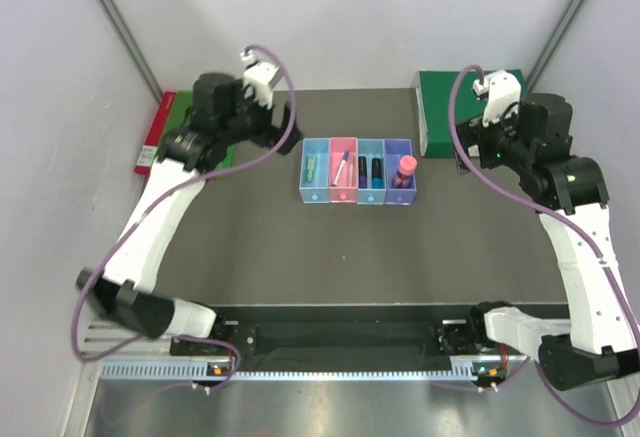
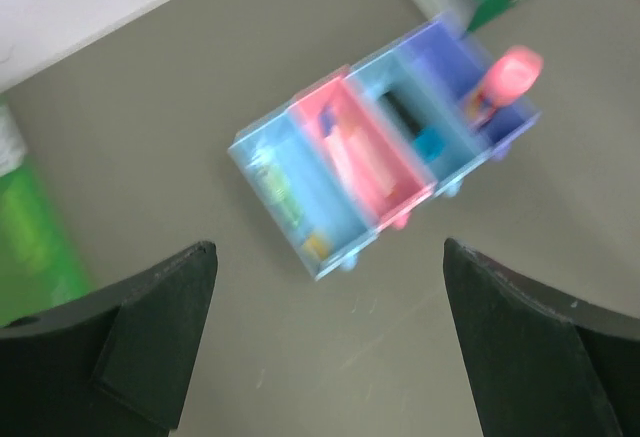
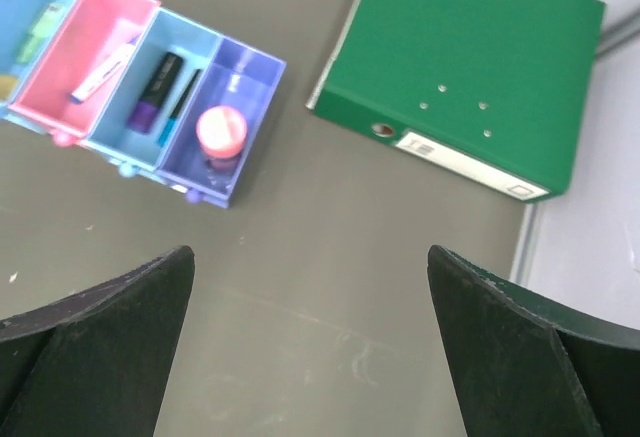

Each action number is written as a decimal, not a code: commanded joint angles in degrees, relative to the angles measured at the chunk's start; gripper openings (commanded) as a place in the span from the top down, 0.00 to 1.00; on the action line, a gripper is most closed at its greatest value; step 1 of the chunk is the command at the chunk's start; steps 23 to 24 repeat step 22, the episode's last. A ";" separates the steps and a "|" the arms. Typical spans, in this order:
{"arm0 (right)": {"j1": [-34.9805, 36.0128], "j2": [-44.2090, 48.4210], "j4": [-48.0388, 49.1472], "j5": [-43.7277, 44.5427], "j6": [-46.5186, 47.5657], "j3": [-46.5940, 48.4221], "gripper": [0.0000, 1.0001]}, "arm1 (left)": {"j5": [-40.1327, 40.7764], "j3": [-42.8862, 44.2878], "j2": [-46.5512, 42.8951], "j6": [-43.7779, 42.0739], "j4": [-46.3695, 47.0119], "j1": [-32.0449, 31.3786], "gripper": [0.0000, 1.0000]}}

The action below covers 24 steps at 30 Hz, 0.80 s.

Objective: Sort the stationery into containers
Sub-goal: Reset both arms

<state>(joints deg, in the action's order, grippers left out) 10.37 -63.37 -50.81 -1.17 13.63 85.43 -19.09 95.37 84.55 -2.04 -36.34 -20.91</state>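
Observation:
The row of four joined bins [image 1: 330, 197] stands at the table's middle back. The light blue bin holds a mint green marker [image 1: 313, 167]. The pink bin holds a white-blue pen [image 1: 341, 169]. The blue bin holds dark markers [image 1: 370, 169]. The purple bin holds the stubby pink round-capped piece [image 1: 406, 166], standing upright. My left gripper [image 1: 287, 129] is open and empty, left of the bins and above the table. My right gripper [image 1: 470, 149] is open and empty, right of them. The bins also show in the left wrist view [image 2: 300, 247] and the right wrist view [image 3: 262, 67].
A flat green folder with a red edge [image 1: 165, 127] lies at the back left, under the left arm. A dark green binder [image 1: 445, 112] lies at the back right, close to the right gripper; it also shows in the right wrist view [image 3: 470, 67]. Walls close the back and sides.

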 commanded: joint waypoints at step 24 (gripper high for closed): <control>0.35 12.40 -4.74 -8.67 5.36 -1.76 0.00 | 15.58 -19.79 -23.21 -5.16 -5.59 4.29 0.01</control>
